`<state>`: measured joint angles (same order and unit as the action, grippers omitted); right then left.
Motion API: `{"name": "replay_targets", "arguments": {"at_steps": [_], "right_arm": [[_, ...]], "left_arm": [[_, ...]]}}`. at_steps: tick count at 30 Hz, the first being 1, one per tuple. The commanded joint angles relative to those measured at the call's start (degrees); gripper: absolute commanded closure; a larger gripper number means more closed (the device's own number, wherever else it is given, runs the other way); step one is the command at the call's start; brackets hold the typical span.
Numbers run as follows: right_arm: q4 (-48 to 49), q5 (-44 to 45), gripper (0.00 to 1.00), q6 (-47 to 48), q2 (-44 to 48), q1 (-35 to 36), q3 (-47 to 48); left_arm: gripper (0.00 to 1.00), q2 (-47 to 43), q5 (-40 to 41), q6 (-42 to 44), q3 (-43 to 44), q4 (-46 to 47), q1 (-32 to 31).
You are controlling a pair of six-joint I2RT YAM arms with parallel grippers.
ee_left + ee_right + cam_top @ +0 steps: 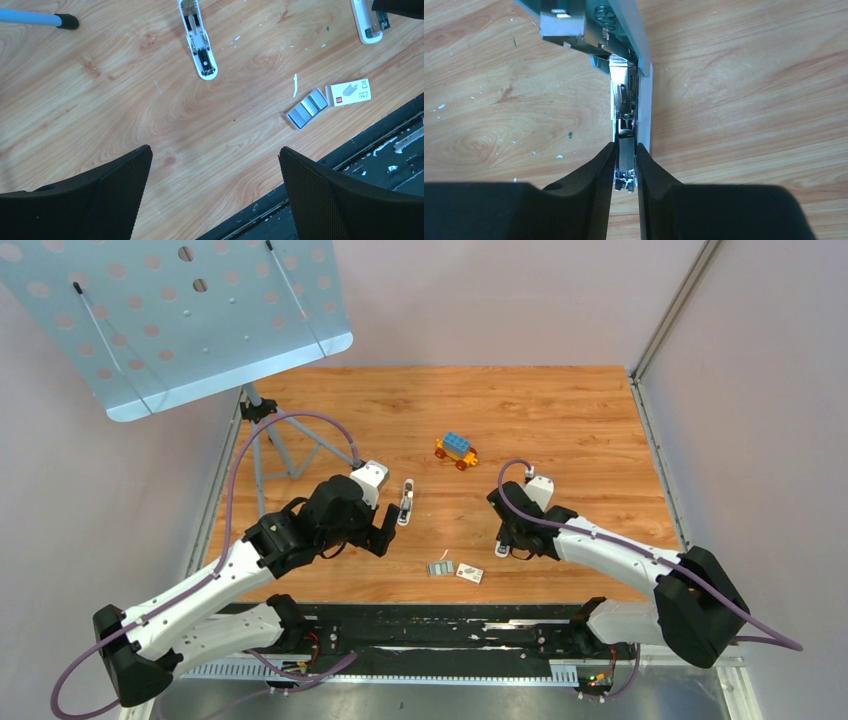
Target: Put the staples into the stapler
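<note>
My right pincer [625, 152] is slightly open around the white stapler's bare steel magazine, readying it, I judge, for loading; my left pincer [214, 155] hangs released near the short grey ribbed staple strips [307, 108], untouched beside a small white printed box [352, 93].

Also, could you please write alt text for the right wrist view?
The black right gripper stands slightly open around the narrow metal magazine of an opened white stapler, seen from just behind the jaws. The wooden table fills the background.

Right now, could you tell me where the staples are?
In the top view, the staples lie centrally by the near edge, just left of the white box.
</note>
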<state>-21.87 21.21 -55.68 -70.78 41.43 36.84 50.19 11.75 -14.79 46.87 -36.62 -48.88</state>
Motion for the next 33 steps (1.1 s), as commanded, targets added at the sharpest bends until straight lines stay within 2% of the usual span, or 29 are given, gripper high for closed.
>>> {"name": "replay_targets", "arguments": {"at_steps": [1,5,11,33], "right_arm": [[-3.47,-0.11,0.73,1.16,-0.02,-0.83,1.33],[-4.57,-0.10,0.70,2.41,1.60,-0.88,2.15],[-4.85,0.93,0.71,4.54,3.20,-0.98,2.01],[-3.18,0.92,0.71,5.65,-0.20,-2.08,1.88]], "left_arm": [[0.00,-1.11,0.51,0.37,-0.86,-0.57,0.19],[0.00,-1.44,1.44,0.24,-0.82,-0.77,0.19],[0.00,-2.63,3.14,-0.16,-1.16,-0.92,0.20],[0.00,-2.39,2.40,-0.07,-1.34,-0.51,0.19]]}}
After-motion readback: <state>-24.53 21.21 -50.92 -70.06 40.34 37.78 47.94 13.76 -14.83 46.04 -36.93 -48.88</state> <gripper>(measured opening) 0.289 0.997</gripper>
